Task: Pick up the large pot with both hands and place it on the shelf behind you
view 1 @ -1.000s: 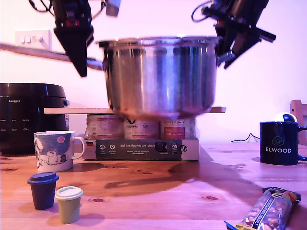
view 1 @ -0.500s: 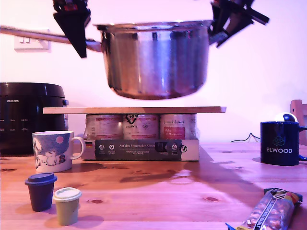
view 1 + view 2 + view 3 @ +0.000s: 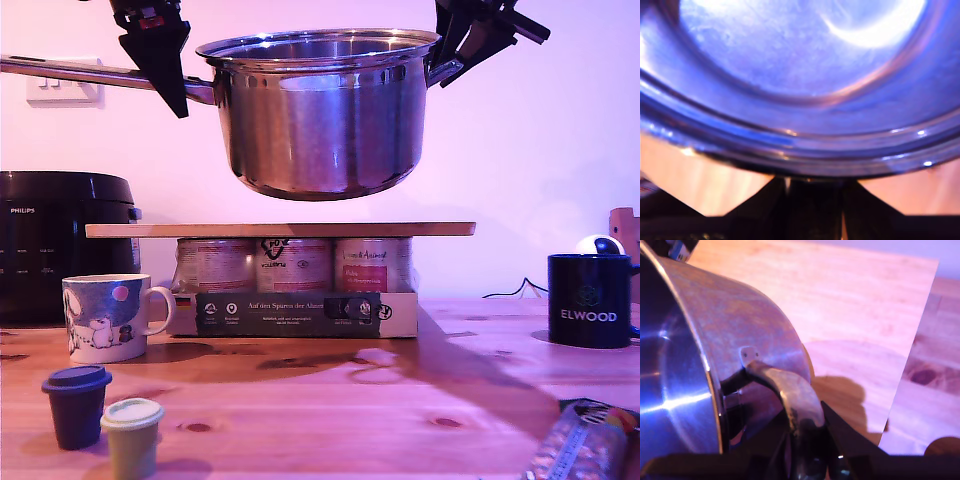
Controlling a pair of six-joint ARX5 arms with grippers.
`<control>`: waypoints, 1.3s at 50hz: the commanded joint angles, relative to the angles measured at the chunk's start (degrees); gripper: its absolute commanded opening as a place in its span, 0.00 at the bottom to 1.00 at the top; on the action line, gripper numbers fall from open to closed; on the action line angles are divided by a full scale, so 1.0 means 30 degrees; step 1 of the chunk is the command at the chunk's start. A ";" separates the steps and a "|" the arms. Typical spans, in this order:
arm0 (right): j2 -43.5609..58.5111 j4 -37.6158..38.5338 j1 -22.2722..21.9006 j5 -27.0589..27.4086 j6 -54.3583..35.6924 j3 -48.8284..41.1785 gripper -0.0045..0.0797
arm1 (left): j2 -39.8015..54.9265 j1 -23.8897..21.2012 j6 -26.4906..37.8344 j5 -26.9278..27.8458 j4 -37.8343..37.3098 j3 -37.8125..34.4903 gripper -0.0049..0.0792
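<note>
Foreground of the exterior view holds two small lidded cups [image 3: 100, 425] at lower left and a printed mug [image 3: 105, 316] behind them; a dark mug [image 3: 592, 298] stands at the right edge on the desk [image 3: 330, 410]. Farther back, the shelf [image 3: 280, 229] lies flat across a row of tins [image 3: 295, 265] in a boxed pack [image 3: 305, 313].

The large pot [image 3: 325, 115] hangs in the air directly above the shelf, clear of it, upright, rim level. Its long axis runs across the frame: the straight handle [image 3: 80, 72] points to the exterior view's left, the loop handle [image 3: 785, 387] to the exterior view's right.

My second gripper [image 3: 807, 440] is clamped on the loop handle, as the second wrist view shows; that puts it at the upper right of the exterior view. My first gripper [image 3: 815, 197] sits against the pot's rim, apparently closed on the straight handle near its root, though the blurred first wrist view does not show the hold.

Judgement: the pot must descend straight down, both arms together, to keep it level.
</note>
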 commanded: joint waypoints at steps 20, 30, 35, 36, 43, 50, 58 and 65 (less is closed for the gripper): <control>-0.0430 -0.1137 0.1304 -0.1239 -0.0189 0.0357 0.04 | -0.0291 0.0131 -0.2929 0.1632 0.3235 0.1537 0.03; -0.0430 -0.0663 0.1319 -0.1115 -0.0197 0.0364 0.04 | -0.0291 0.0131 -0.3053 0.1588 0.3191 0.1778 0.03; -0.0430 -0.0386 0.1319 -0.1115 -0.0175 0.0364 0.04 | -0.0291 0.0117 -0.3082 0.1457 0.3096 0.1792 0.03; -0.0430 -0.0386 0.1319 -0.1122 -0.0175 0.0364 0.04 | -0.0291 0.0117 -0.3075 0.1457 0.3009 0.1792 0.03; -0.0430 -0.0146 0.1319 -0.1115 -0.0189 0.0364 0.04 | -0.0291 0.0117 -0.3075 0.1443 0.2790 0.1800 0.03; -0.0430 0.0474 0.1319 -0.1107 -0.0204 0.0364 0.04 | -0.0291 0.0117 -0.3067 0.1413 0.3096 0.1814 0.03; -0.0430 0.0867 0.1195 -0.1027 -0.0408 0.0364 0.04 | -0.0291 0.0117 -0.3082 0.1399 0.4320 0.1814 0.03; -0.0430 0.1632 0.1173 -0.0554 -0.0641 0.0364 0.04 | -0.0291 0.0124 -0.3483 0.1450 0.5457 0.1814 0.03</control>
